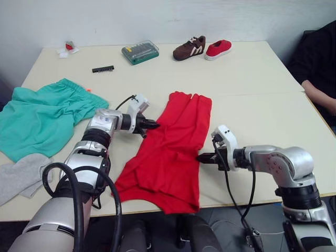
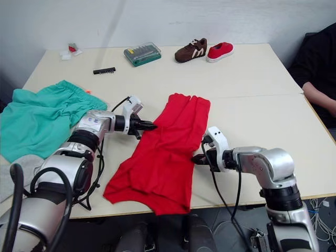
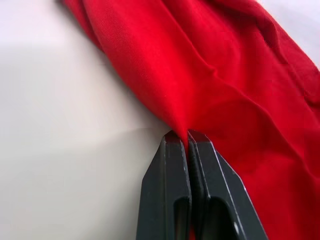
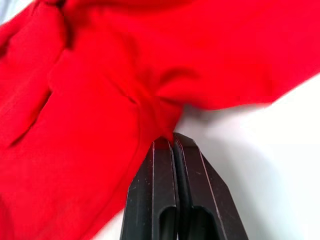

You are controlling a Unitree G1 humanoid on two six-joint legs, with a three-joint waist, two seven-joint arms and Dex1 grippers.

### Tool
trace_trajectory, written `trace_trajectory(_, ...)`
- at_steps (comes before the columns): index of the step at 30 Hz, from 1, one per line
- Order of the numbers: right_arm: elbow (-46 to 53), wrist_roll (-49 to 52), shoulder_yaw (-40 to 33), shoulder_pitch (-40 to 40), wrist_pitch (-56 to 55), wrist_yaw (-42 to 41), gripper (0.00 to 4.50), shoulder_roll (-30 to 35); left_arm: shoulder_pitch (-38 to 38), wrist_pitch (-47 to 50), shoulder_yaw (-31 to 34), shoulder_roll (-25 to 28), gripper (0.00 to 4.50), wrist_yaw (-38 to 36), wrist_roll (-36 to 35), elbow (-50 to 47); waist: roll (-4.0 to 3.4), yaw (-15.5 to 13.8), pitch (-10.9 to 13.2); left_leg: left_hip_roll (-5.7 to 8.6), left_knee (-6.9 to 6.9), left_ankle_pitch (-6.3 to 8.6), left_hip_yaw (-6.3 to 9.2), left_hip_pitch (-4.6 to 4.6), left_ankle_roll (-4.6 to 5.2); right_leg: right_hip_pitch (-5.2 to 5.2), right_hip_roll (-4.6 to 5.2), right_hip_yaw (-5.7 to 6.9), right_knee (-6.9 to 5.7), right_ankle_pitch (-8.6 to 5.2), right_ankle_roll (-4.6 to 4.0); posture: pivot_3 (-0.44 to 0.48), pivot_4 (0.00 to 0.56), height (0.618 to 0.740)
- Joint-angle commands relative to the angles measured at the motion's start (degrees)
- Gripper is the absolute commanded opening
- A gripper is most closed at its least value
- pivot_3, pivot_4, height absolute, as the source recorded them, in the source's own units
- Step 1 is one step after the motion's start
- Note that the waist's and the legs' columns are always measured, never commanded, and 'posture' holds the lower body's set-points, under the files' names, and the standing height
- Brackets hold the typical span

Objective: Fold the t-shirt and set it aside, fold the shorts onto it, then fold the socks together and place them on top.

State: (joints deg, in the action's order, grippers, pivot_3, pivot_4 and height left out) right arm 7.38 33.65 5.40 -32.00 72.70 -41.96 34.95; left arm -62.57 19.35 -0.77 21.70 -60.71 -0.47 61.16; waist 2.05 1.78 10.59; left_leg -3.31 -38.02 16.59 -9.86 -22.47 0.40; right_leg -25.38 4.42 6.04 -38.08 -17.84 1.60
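1. In the left eye view, the t-shirt [image 1: 170, 152] was seen laid lengthwise as a narrow strip on the desk [image 1: 252, 89], its near end reaching the front edge. The left end effector [image 1: 153, 125] was met at the shirt's left edge and the right end effector [image 1: 201, 158] at its right edge. The two grips were judged to be set on opposite sides so that the cloth could be lifted evenly for a further fold. The shorts [image 1: 42, 115] were spread at the robot's left with the socks [image 1: 21, 176] just nearer, both untouched.

2. In the right eye view, the same layout was repeated. A brown shoe [image 2: 190, 50], a red shoe [image 2: 219, 51], a green bit case [image 2: 142, 53] and a person's arm [image 2: 320, 97] at the far right were noted, all well apart from the shirt.

3. In the left wrist view, what the head views left unclear was settled: the left end effector's fingers [image 3: 167, 185] were closed tight, with a pinch of red fabric drawn up between the tips.

4. In the right wrist view, the right end effector's fingers [image 4: 159, 190] were likewise pressed together on a gathered pucker of the shirt's edge, with bare desk beside it.
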Motion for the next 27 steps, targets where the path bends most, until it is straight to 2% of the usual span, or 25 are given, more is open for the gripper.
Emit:
trace_trajectory(1,-5.8,-3.6,5.3,-3.2,-6.2,-5.8,0.02,3.5,5.6,6.7,1.9,1.8,0.0,1.0,-3.4,-14.8,0.0,0.0,0.0,0.0,-0.02,0.0,0.0,0.0,0.0,0.0,0.01,0.0,0.0,0.0,0.0,0.0,0.15,0.74)
trace_trajectory(7,-17.7,-9.9,13.2,-11.0,-16.9,-15.2,0.02,5.6,24.4,25.1,6.1,2.0,0.0,10.2,-9.8,-50.7,0.0,0.0,0.0,-0.01,-0.11,0.0,-0.04,0.06,0.0,0.01,0.05,-0.1,-0.17,0.01,0.01,0.0,0.15,0.74)
trace_trajectory(10,-23.4,-12.2,14.1,-14.2,-20.1,-16.7,0.02,4.0,31.1,30.9,8.2,0.9,0.0,15.4,-12.1,-62.1,0.0,-0.1,0.0,0.0,-0.2,-0.01,-0.04,0.08,0.0,0.04,0.09,-0.13,-0.27,0.01,0.01,0.0,0.15,0.74)
trace_trajectory(12,-25.5,-13.3,14.6,-15.2,-21.5,-18.0,0.02,3.5,33.1,33.0,9.3,0.4,0.0,18.4,-13.1,-65.7,0.0,-0.2,0.0,-0.01,-0.23,-0.02,-0.03,0.11,0.02,0.07,0.1,-0.14,-0.29,0.01,0.0,0.0,0.15,0.74)
trace_trajectory(17,-26.6,-16.0,16.0,-15.1,-24.1,-21.0,0.02,3.4,34.0,31.2,9.5,1.2,0.0,21.9,-13.8,-66.0,-0.01,-0.2,0.0,0.0,-0.19,-0.02,0.06,0.25,0.01,0.27,0.11,-0.08,-0.21,0.03,-0.02,0.0,0.15,0.74)
trace_trajectory(20,-25.6,-17.4,16.3,-13.8,-25.4,-21.7,0.02,3.8,31.7,27.9,8.4,2.2,0.0,21.3,-13.6,-61.2,0.0,-0.3,0.0,0.0,-0.14,-0.01,0.06,0.28,-0.01,0.29,0.11,-0.07,-0.17,0.03,-0.02,0.0,0.15,0.74)
trace_trajectory(24,-20.9,-16.5,13.1,-10.3,-24.2,-20.5,0.02,4.3,26.8,20.6,4.9,3.9,0.0,17.7,-12.3,-50.8,-0.01,-0.4,0.0,-0.01,-0.14,0.0,0.1,0.28,-0.01,0.35,0.12,0.01,-0.09,0.03,-0.03,0.0,0.15,0.74)
trace_trajectory(27,-16.6,-13.7,9.0,-7.9,-19.7,-18.5,0.0,3.8,24.2,17.3,3.2,5.2,0.61,14.7,-12.4,-45.5,-0.01,-0.4,0.0,-0.01,-0.08,0.02,0.13,0.26,-0.03,0.37,0.11,0.06,0.02,0.03,-0.03,0.0,0.15,0.74)
